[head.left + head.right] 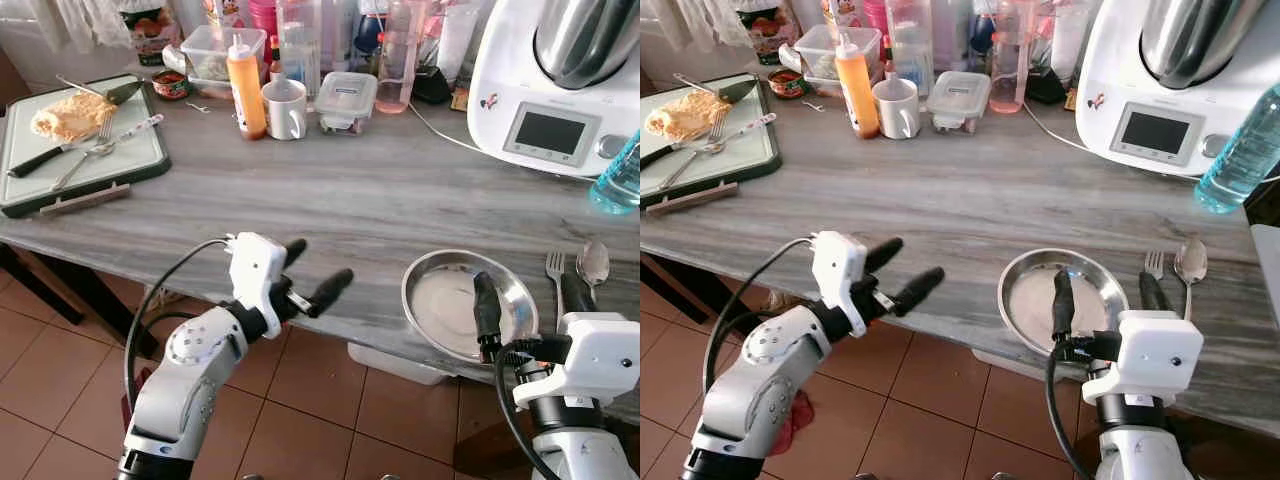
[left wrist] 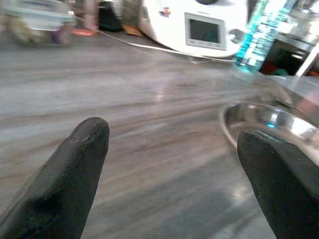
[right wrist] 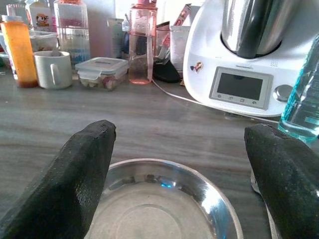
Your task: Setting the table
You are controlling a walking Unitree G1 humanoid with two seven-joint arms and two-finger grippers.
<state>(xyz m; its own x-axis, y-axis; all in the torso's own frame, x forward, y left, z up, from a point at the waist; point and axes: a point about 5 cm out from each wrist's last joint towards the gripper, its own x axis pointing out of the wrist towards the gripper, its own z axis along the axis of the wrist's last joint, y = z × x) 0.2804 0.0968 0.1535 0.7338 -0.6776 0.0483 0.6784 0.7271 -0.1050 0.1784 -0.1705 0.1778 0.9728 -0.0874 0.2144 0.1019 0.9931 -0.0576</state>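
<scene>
My right gripper [image 1: 525,300] spread wide over steel plate [image 1: 440,300] at table's [image 1: 350,190] near edge, fork [image 1: 556,270] and spoon [image 1: 594,262] beside; left gripper [image 1: 312,272] open, empty. Judged: place setting underway; next, fetch cup.

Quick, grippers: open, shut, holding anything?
Left gripper: open, holding nothing, above the table's near edge.
Right gripper: open, holding nothing, fingers spread over the steel plate.

Soft daylight filling the room, head views staying sharp and evenly lit, glare glinting off the steel plate [image 1: 455,300], soft shadows lying under the countertop [image 1: 350,190] clutter, left wrist view smearing with blur, near black fingers [image 2: 70,174] looming fairly sharp.
</scene>
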